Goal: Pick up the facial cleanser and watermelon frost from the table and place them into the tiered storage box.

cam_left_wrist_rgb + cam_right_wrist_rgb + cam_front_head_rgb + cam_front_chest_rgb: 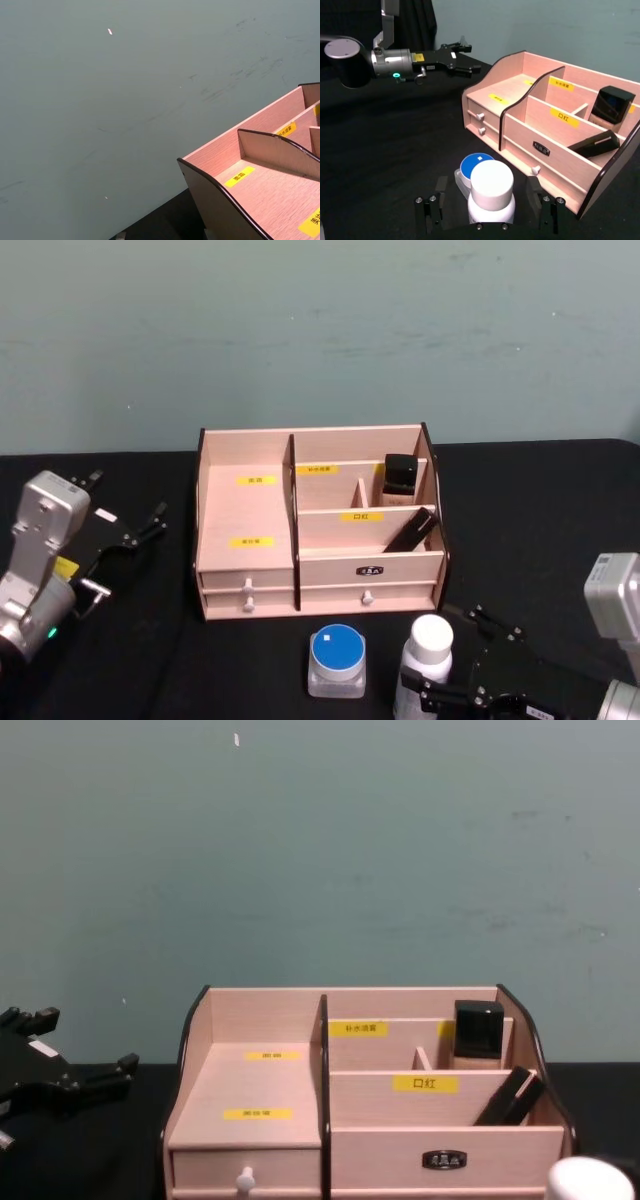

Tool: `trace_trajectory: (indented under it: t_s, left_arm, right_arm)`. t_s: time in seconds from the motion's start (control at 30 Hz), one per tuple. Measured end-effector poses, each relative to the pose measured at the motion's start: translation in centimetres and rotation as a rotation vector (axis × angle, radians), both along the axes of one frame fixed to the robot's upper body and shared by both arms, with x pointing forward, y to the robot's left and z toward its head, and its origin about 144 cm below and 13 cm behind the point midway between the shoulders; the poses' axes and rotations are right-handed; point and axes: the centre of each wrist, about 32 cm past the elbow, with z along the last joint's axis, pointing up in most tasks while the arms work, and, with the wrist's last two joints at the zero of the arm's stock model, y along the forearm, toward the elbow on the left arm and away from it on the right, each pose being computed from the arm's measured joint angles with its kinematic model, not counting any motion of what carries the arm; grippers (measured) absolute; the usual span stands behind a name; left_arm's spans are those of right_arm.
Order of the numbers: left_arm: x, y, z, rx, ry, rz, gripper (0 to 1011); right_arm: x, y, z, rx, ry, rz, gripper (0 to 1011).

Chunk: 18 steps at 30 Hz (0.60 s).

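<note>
Right claw (488, 186), fingers spread, straddles the upright facial cleanser (430, 638), pads apart from it, on the surface (230, 670) before the tiered storage box (245, 530). Watermelon frost (337, 652) stands just beside. Left claw (128, 530), spread, idles left of the box.

Soft, even light fills the room. The black counter (260, 670) looks dark; the tiered storage box (245, 515) holds faint compartment shadows.

Left arm (370, 62): silver-grey cylindrical housings, green lamp (396, 76), yellow label (418, 57). Left gripper (469, 59) black. Right gripper (487, 217) black, screw heads (419, 200) exposed; right wrist (612, 590) pale grey.
</note>
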Motion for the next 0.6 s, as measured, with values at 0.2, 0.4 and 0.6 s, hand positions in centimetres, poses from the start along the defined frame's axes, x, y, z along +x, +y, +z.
trace_trajectory:
  t_s: [0.2, 0.4, 0.6]
  left_arm:
    - [0.0, 0.0, 0.0, 0.0, 0.0, 0.0, 1010]
    - [0.0, 0.0, 0.0, 0.0, 0.0, 0.0, 1010]
    - [0.0, 0.0, 0.0, 0.0, 0.0, 0.0, 1010]
  right_arm:
    - [0.3, 0.1, -0.6, -0.009, 0.013, -0.003, 1002]
    - [0.6, 0.0, -1.4, -0.017, 0.029, -0.005, 1002]
    - [0.8, 0.1, -2.1, -0.019, 0.046, -0.002, 1002]
